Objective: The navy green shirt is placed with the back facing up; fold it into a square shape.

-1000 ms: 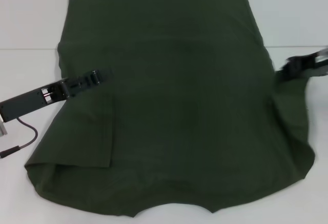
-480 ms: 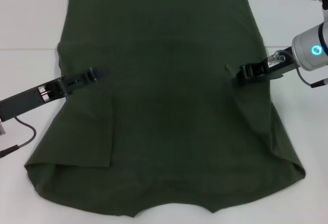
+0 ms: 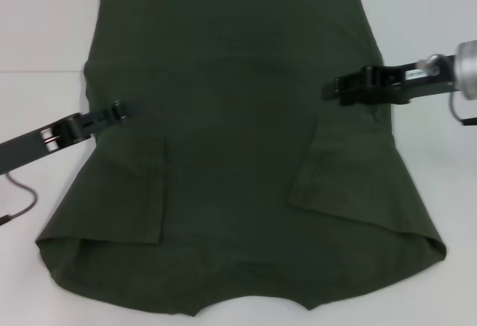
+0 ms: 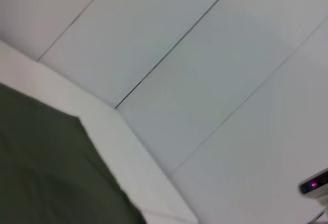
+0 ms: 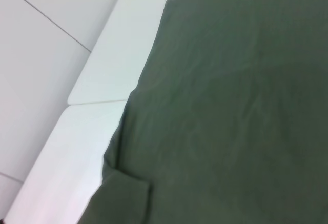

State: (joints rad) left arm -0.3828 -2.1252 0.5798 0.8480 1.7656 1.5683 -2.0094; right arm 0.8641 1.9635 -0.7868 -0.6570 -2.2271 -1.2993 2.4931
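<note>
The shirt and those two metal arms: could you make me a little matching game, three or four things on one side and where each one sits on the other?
Things:
1. left pincer
2. right pincer
3. shirt
4. table

Places:
a. over the shirt's right half, above a sleeve folded inward
b. white surface under everything
c. spread flat across the middle
d. at the shirt's left edge, above the other folded sleeve

Pairs: 1-d, 2-a, 3-c, 4-b
</note>
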